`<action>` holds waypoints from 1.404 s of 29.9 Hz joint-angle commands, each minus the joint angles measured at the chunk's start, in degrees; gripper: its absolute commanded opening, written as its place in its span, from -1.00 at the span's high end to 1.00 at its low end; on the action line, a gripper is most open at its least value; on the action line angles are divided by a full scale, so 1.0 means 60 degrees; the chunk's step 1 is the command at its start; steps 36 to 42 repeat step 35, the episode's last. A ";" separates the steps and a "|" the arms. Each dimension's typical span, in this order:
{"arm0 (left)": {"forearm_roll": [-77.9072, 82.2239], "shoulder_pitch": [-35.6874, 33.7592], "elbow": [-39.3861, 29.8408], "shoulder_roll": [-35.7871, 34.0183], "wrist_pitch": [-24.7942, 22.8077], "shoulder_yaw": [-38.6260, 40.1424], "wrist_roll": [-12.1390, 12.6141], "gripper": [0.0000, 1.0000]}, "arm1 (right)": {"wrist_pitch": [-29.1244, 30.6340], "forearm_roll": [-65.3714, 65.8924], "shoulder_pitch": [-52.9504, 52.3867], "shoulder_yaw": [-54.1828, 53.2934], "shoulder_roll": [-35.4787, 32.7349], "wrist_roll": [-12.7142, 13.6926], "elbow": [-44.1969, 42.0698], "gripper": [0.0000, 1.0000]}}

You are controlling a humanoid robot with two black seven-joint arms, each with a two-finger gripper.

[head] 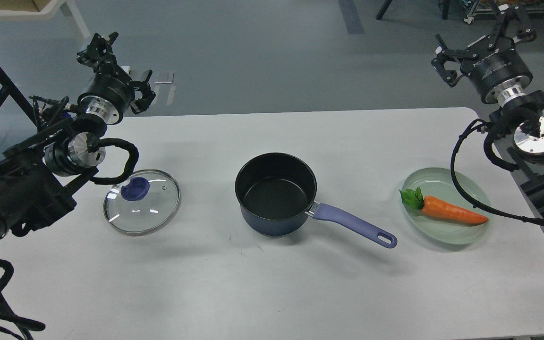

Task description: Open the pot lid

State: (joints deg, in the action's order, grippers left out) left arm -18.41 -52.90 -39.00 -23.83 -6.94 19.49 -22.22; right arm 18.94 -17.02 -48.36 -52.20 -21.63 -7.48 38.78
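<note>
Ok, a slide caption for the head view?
Lid lying left of the open pot, both claws raised, empty.

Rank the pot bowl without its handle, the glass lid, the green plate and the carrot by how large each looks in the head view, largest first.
1. plate, widest, by a small margin
2. pot bowl
3. lid
4. carrot, clearly smallest

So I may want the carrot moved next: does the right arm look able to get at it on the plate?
Probably yes. The carrot lies uncovered on the plate on the right arm's side; only that arm's own cable hangs over the plate, and the right end effector is raised behind the table.
</note>
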 commanded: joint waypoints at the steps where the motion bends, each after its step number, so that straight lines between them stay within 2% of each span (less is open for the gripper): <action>1: -0.0023 0.0160 0.0011 -0.0085 -0.0117 0.0077 0.0115 -0.99 | -0.0679 -0.0401 0.0019 -0.0250 0.0207 0.0016 0.0085 -0.98; 7: -0.0037 0.0204 0.0011 -0.0188 -0.0146 0.0296 0.0129 -0.99 | -0.0724 -0.0342 0.0150 -0.0002 0.0193 0.0030 0.0232 -0.99; 14: -0.0037 0.0204 0.0055 -0.0202 -0.0132 0.0385 0.0115 -0.99 | -0.0724 -0.0078 0.0194 0.1287 0.0104 0.0001 0.0743 -0.99; 26: -0.0037 0.0204 0.0011 -0.0232 -0.0146 0.0648 0.0129 -0.99 | -0.0973 -0.0078 0.0502 0.1332 0.0236 -0.0014 0.1271 -0.99; 42: -0.0023 0.0218 -0.0018 -0.0188 -0.0161 0.0634 0.0115 -0.99 | -0.1003 -0.0078 0.0575 0.1215 0.0295 -0.0072 0.1228 -0.99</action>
